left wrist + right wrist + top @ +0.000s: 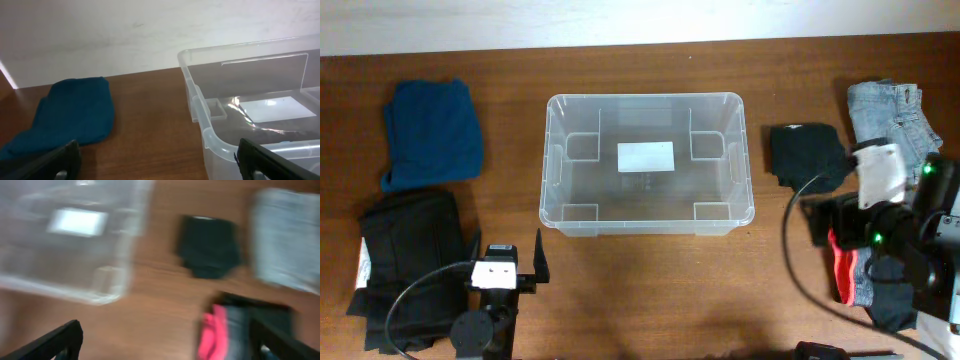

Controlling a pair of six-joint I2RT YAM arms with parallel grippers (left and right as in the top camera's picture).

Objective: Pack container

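Clear plastic container [646, 200] sits mid-counter, a bit toward 12 o'clock, upright, long side running 9 to 3. Nothing in it; white label [646, 156] on its base. Brown wooden counter [650, 290].

At 3 o'clock of the container, near but not touching, a small black cloth [805, 155]. Past that, toward 2 o'clock at the counter edge, folded pale jeans [890, 115]. At 4 o'clock, a dark bundle with a red-pink strip [845, 270], partly under the right arm.

At 10 o'clock of the container, well apart, a folded blue cloth [432, 135]. At 8 o'clock, a folded black garment [405, 255].

Left hand [508, 255] at 7 o'clock of the container, low by the near counter edge, pointing toward 12. Fingers spread wide and level, nothing between them; the container's near left corner is ahead on its right.

Right hand [167, 345] at 4 o'clock, raised over the dark bundle and looking down, arm coming in from the 5 o'clock corner. Wrist view is blurred, but both fingers sit far apart, gripping nothing.
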